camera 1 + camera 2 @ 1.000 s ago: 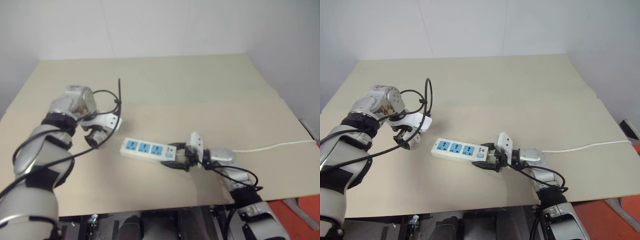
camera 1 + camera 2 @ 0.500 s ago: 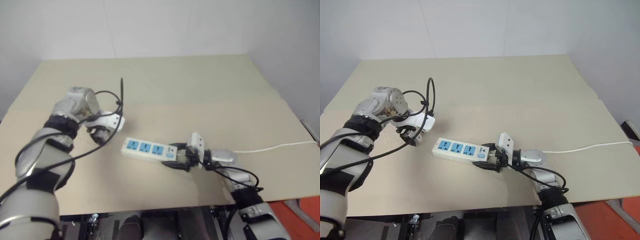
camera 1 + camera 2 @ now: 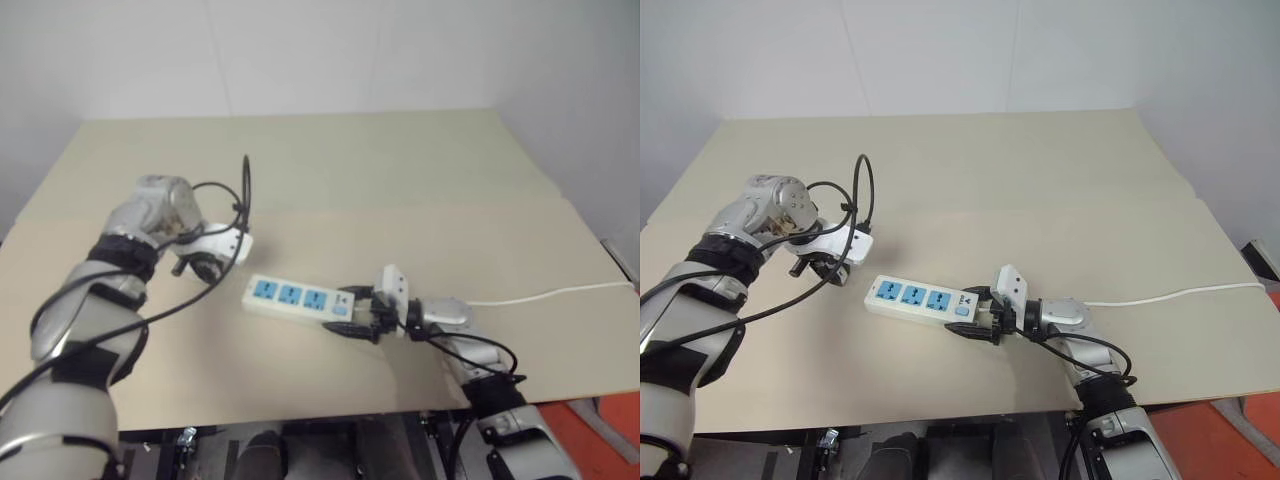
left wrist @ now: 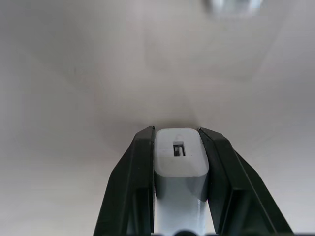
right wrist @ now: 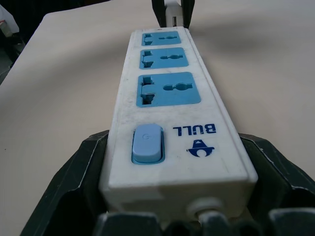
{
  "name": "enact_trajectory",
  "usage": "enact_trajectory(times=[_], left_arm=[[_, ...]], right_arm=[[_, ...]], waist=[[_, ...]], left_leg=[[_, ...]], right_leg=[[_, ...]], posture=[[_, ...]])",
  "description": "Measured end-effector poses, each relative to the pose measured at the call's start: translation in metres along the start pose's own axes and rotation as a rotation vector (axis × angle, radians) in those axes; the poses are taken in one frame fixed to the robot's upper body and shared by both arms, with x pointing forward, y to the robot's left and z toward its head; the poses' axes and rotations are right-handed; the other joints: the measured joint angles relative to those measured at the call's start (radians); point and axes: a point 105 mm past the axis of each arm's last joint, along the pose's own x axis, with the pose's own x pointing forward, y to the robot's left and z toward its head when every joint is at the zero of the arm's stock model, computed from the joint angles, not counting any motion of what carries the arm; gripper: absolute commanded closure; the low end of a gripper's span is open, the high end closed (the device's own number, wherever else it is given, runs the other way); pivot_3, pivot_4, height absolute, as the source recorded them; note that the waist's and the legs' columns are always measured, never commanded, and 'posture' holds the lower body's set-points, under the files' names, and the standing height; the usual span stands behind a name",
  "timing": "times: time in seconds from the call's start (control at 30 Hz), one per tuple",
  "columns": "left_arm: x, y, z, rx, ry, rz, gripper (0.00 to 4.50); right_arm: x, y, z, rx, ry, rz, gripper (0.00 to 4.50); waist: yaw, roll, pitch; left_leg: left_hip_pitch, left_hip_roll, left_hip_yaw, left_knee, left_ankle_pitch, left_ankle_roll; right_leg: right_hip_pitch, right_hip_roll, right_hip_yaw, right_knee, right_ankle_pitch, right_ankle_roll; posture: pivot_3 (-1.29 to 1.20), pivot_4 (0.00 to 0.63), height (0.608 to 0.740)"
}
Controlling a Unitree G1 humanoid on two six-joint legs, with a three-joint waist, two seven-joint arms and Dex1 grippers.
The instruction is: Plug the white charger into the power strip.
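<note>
The white charger (image 4: 179, 160) is clamped between the two black fingers of my left gripper (image 4: 177, 133), which is shut on it and points down at the table. In the eye views that left gripper (image 3: 203, 264) hangs just left of the power strip (image 3: 295, 297). The strip is a white bar with three blue sockets, lying flat. My right gripper (image 3: 357, 318) is shut on its switch end, with a black finger (image 5: 81, 169) on each side of the power strip (image 5: 165, 98). Past the strip's far end, the charger (image 5: 173, 11) shows in the left gripper.
The beige table (image 3: 400, 180) stretches wide behind and to the right of the strip. A thin white cord (image 3: 545, 294) runs from the strip's held end to the table's right edge. A black cable (image 3: 243, 190) loops up above my left wrist.
My left gripper has gone from open to shut and now holds the white charger. It has shifted a little to the right, toward the strip. The right gripper and the strip have stayed put.
</note>
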Motion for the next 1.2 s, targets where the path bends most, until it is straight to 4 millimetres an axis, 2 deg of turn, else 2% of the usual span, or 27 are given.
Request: enact_trajectory(times=[0.17,0.27,0.33,0.4,0.53,0.6,0.7,0.83,1.0,1.2], left_arm=[[-0.030,0.021,0.035,-0.004,-0.292,0.185,3.47],[-0.056,0.037,0.067,0.002,-0.570,0.343,3.47],[-0.079,0.042,0.092,0.006,-0.823,0.467,3.47],[-0.087,0.037,0.105,-0.018,-0.988,0.510,3.47],[-0.085,0.023,0.113,-0.109,-1.168,0.523,3.47],[-0.082,0.013,0.126,-0.145,-1.269,0.503,3.47],[-0.085,0.002,0.138,-0.176,-1.341,0.481,3.47],[-0.094,-0.006,0.144,-0.196,-1.391,0.491,3.47],[-0.089,-0.010,0.141,-0.240,-1.391,0.496,3.47],[-0.093,-0.012,0.138,-0.237,-1.381,0.511,3.47]], right_arm=[[0.000,0.000,-0.001,-0.012,-0.002,0.004,1.07],[0.000,-0.002,-0.001,-0.022,-0.003,0.016,1.07],[0.003,-0.003,-0.001,-0.027,-0.002,0.036,1.07],[0.005,-0.003,-0.002,-0.033,-0.001,0.054,1.07],[0.005,-0.003,-0.003,-0.049,0.011,0.082,1.07],[0.005,-0.004,-0.006,-0.037,0.016,0.096,1.07],[0.007,-0.004,-0.007,-0.022,0.003,0.110,1.07],[0.009,-0.006,-0.010,-0.022,-0.004,0.137,1.07],[0.008,-0.005,-0.016,-0.070,-0.013,0.155,1.07],[0.005,0.002,-0.017,-0.131,-0.020,0.196,1.07]], waist=[[0.000,0.000,0.000],[-0.001,0.000,0.000],[-0.005,-0.001,0.000],[-0.013,-0.001,-0.001],[-0.012,-0.001,-0.001],[-0.010,-0.003,-0.003],[-0.011,-0.006,-0.004],[-0.012,-0.007,-0.006],[-0.011,-0.007,-0.006],[-0.010,-0.007,-0.007]], left_leg=[[0.000,0.000,0.000,0.000,0.000,0.000],[0.000,0.000,-0.001,0.002,0.000,0.000],[0.001,0.000,-0.002,0.002,0.000,0.000],[0.003,0.000,-0.003,0.002,0.000,0.000],[0.004,0.000,-0.004,0.003,0.000,0.000],[0.004,0.000,-0.004,0.004,0.000,0.000],[0.006,0.000,-0.004,0.004,0.000,0.000],[0.010,0.001,-0.004,0.004,0.000,-0.001],[0.026,0.001,-0.004,-0.001,0.000,-0.001],[0.024,0.001,-0.004,-0.003,0.000,-0.001]], right_leg=[[0.000,0.000,0.000,0.000,0.000,0.000],[0.000,-0.001,0.000,0.001,0.000,0.000],[0.000,-0.002,0.001,0.002,0.000,0.000],[0.000,-0.002,0.003,0.004,0.000,0.001],[0.001,-0.002,0.003,0.006,0.000,0.001],[0.001,-0.003,0.003,0.007,0.000,0.001],[0.002,-0.003,0.004,0.007,0.001,0.001],[0.005,-0.002,0.005,0.005,0.001,0.001],[0.022,-0.001,0.005,-0.002,0.001,0.001],[0.022,-0.002,0.004,-0.006,0.001,0.001]], posture=[[0.00,0.150,0.740],[0.00,0.150,0.740],[0.00,0.150,0.740],[0.00,0.150,0.740],[0.00,0.150,0.740],[0.00,0.150,0.740],[0.00,0.150,0.740],[0.00,0.150,0.740],[0.00,0.150,0.740],[0.00,0.150,0.740]])
